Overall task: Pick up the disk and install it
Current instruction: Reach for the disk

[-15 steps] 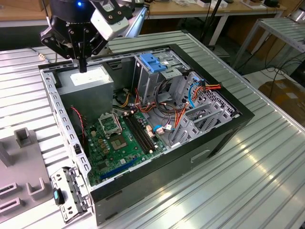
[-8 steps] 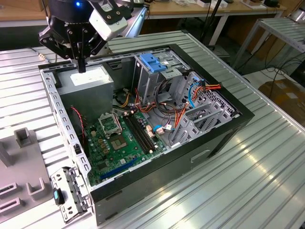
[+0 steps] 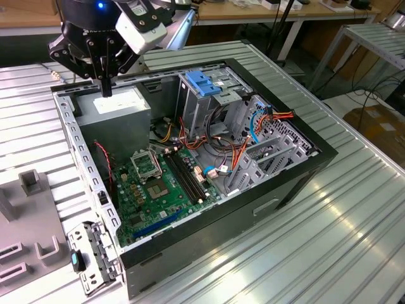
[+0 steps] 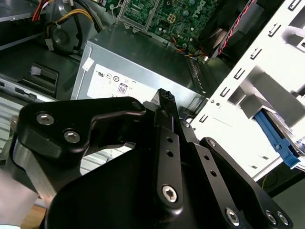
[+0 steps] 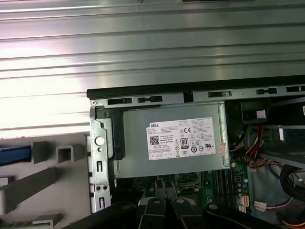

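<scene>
A metal table (image 3: 354,209) with a ribbed, silvery top takes up most of the scene. Light glints off its ridges, and in the first wrist view a strong white glare lies across the ribs. Beyond it, at the top of the exterior view, stands a wooden bench (image 3: 253,14). On the exterior view's right are a metal-framed rack (image 3: 370,38) and a dark floor (image 3: 329,79) with loose cables (image 3: 373,95) and a brown cardboard box (image 3: 380,126).

The exterior view looks down slantwise from well back over the whole open computer case (image 3: 209,231), while both wrist views hang close above its grey box (image 3: 117,117) (image 4: 143,67) (image 5: 183,138), which all three share.
</scene>
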Tool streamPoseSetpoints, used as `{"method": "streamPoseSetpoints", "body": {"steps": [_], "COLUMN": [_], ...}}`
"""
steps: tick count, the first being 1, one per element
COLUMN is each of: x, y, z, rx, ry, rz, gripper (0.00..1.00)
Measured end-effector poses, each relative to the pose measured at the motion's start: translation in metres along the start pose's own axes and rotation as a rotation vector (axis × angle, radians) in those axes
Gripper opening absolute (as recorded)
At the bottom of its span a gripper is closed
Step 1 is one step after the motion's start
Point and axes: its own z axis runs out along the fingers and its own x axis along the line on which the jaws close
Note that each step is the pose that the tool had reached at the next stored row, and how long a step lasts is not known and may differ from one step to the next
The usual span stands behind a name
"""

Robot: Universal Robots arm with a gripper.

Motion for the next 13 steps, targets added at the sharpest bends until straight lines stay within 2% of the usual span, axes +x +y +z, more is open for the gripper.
{"method": "streamPoseSetpoints", "body": {"steps": [13], "x": [0.0070], "y": [-0.0005], "z": [-0.0002], "rx": [0.0000], "ry": [0.0000], "rz": [0.000], "gripper": [0.11]}}
